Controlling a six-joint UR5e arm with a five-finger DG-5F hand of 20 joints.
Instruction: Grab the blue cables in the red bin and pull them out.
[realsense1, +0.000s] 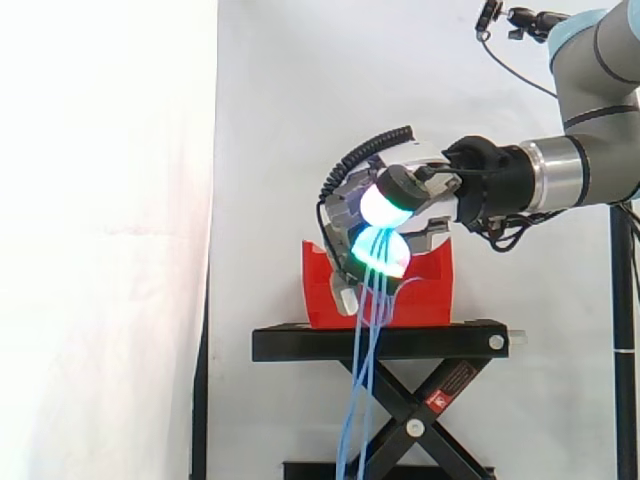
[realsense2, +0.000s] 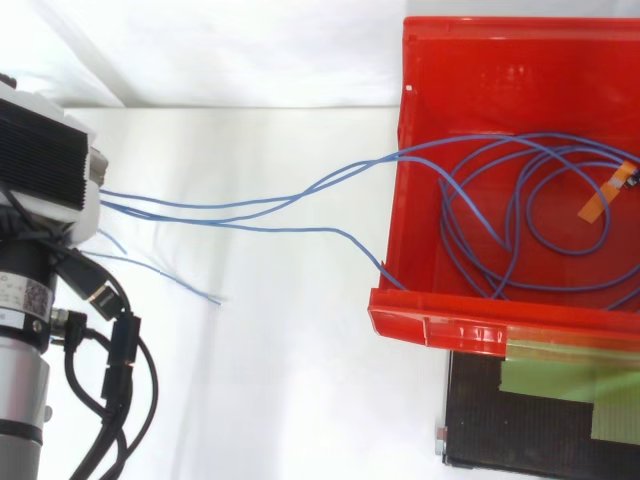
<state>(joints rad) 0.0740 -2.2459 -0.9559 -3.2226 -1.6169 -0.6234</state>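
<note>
While the hand (realsense1: 380, 203) is clenching several blue cables (realsense2: 260, 203) stretched over the rim, most of their coils are lying inside the red bin (realsense2: 480, 325), awaiting extraction.

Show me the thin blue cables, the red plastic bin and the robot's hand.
red plastic bin (realsense2: 480, 325): top view, on its front rim.
thin blue cables (realsense2: 345, 173): top view, on strands just outside the bin.
robot's hand (realsense1: 350, 212): side view, on the grey palm.

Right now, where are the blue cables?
Side view: blue cables hang from the hand, pinched, before the red bin. Top view: coils inside it, strands stretching left.
</note>
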